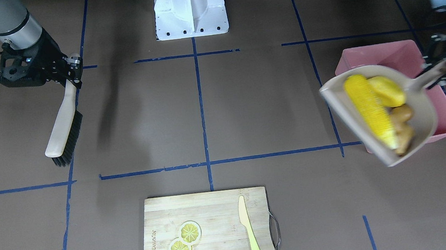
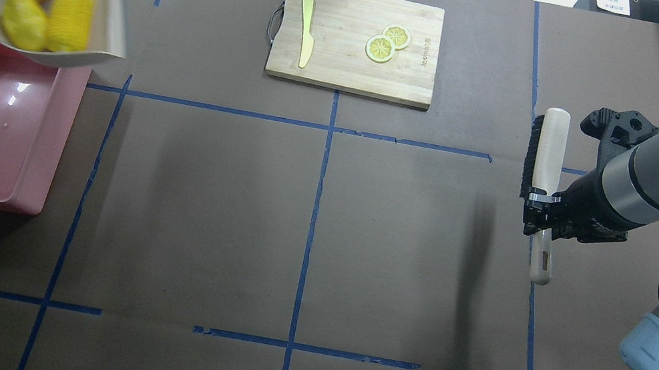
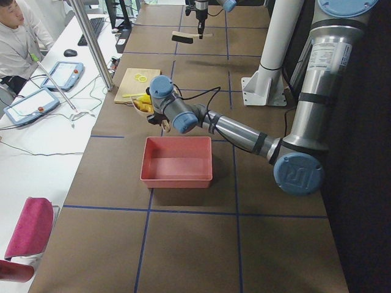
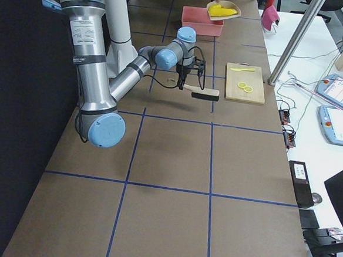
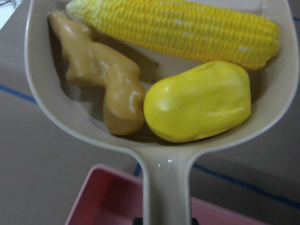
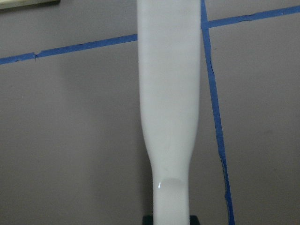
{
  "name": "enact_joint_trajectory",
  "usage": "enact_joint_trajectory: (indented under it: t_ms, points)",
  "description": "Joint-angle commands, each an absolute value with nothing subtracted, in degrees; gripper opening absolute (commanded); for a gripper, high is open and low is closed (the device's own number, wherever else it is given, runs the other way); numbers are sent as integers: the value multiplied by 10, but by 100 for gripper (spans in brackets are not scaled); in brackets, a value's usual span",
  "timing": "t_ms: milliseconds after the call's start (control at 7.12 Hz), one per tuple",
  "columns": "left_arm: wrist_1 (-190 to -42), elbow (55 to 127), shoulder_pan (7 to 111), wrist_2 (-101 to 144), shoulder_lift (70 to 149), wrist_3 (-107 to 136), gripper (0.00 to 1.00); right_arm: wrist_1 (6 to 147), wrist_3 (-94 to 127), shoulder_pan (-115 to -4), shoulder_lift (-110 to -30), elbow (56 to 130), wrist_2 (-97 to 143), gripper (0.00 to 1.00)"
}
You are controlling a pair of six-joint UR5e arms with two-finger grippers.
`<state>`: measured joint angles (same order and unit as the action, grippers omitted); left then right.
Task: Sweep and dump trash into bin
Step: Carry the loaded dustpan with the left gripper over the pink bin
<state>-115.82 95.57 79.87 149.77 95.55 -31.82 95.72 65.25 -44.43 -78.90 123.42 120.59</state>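
You're in a robotics lab. The table point(image 2: 194, 222) is wrapped in brown paper and marked off with a grid of blue tape point(image 2: 315, 209). At its robot-side edge stands a white pedestal point(image 1: 190, 8) with bolts along its base. The grey, blue-capped left arm point(image 3: 324, 73) and right arm point(image 4: 85, 58) rise near it. Along the table's opposite side runs a white bench point(image 3: 36, 159) carrying teach pendants point(image 3: 61, 74), a keyboard point(image 3: 98, 25), a mouse point(image 3: 70, 53) and loose cables point(image 3: 85, 113). A person point(image 3: 15, 43) sits there.
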Motion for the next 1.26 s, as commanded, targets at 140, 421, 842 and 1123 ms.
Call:
enact_joint_trajectory:
  t_ms: [140,421,842,1123]
  points:
    - [-1150,884,867,1536,943,-462,1,955,647,-441,-789,1229,1201,0]
    - [-1128,883,868,1414,937,-681,1,955,647,-439,-791,1227,1189,1]
    - [-1105,896,862,1327,936,-771,2,953,650,-425,-791,1227,1185,1]
    - [-1102,935,830,1201,937,-848,2,952,650,-425,-790,1223,1186,1]
